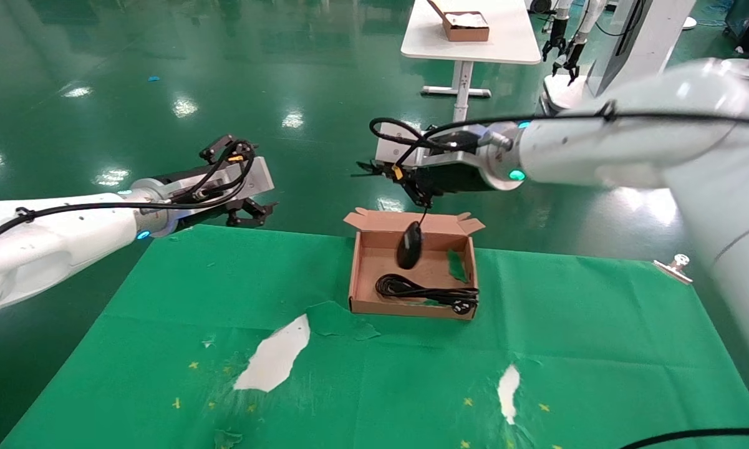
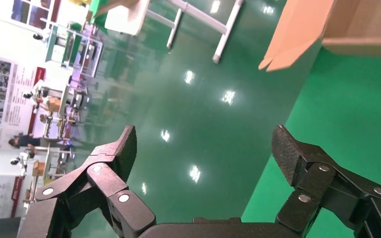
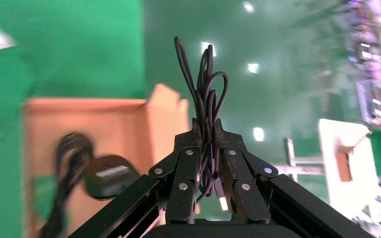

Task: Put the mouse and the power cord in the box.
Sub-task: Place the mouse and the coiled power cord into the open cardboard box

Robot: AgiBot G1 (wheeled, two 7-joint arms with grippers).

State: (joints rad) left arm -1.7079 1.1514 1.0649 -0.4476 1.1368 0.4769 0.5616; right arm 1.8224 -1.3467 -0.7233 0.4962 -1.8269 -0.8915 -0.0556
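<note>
Brown cardboard, the box [image 1: 411, 268] sits near the table's [image 1: 162, 349] far edge, the power cord [image 1: 427, 291] coiled along its near wall. The mouse [image 1: 410, 245] dangles over the box's far half beneath the right gripper [image 1: 405, 176]; the left gripper [image 1: 249, 209] waits off the far left corner. Left wrist view: its fingers [image 2: 121, 151] are spread, empty. Right wrist view: the jaws pinch the mouse's bundled cable. Best to lower until the mouse rests inside, then release.
</note>
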